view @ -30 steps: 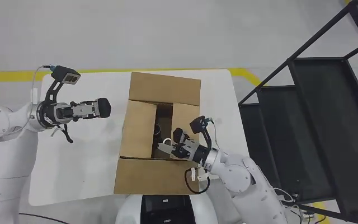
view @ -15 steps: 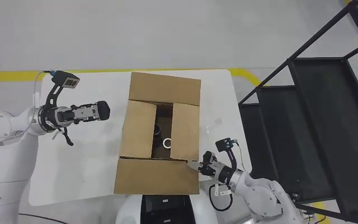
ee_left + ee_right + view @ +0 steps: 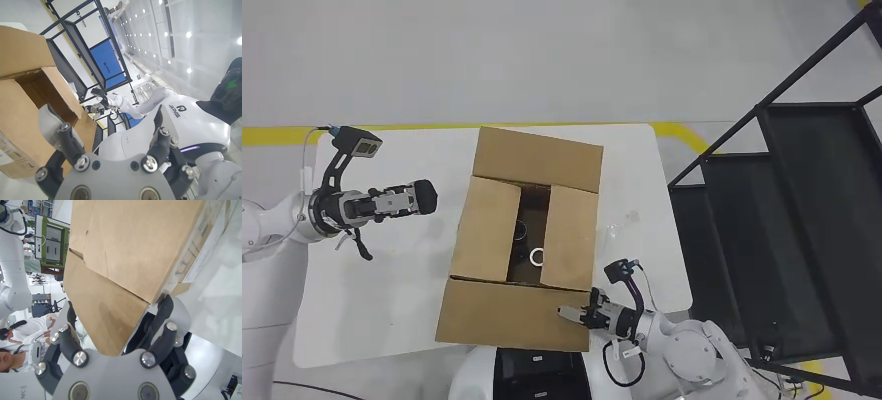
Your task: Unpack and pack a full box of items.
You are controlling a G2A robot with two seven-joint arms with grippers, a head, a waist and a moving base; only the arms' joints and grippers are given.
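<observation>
An open brown cardboard box (image 3: 540,157) stands mid-table with its far and near flaps spread and its side flaps folded in. Inside I see a white ring (image 3: 539,257) and a dark item (image 3: 522,232). My right gripper (image 3: 570,313) is at the near flap's right corner. In the right wrist view this gripper (image 3: 119,306) is open, and the flap's edge (image 3: 105,317) lies between its fingers (image 3: 166,308). My left gripper (image 3: 425,195) hangs over the table left of the box. It is open and holds nothing (image 3: 103,113), with the box (image 3: 22,117) beside it.
The white table (image 3: 382,300) has bare room left of the box and a narrower strip to its right. A black metal stair frame (image 3: 782,200) stands close off the table's right side. A yellow floor line runs behind the table.
My right gripper has pulled out of the box opening and back to the near flap's right corner. The box has shifted slightly. The left arm has barely moved.
</observation>
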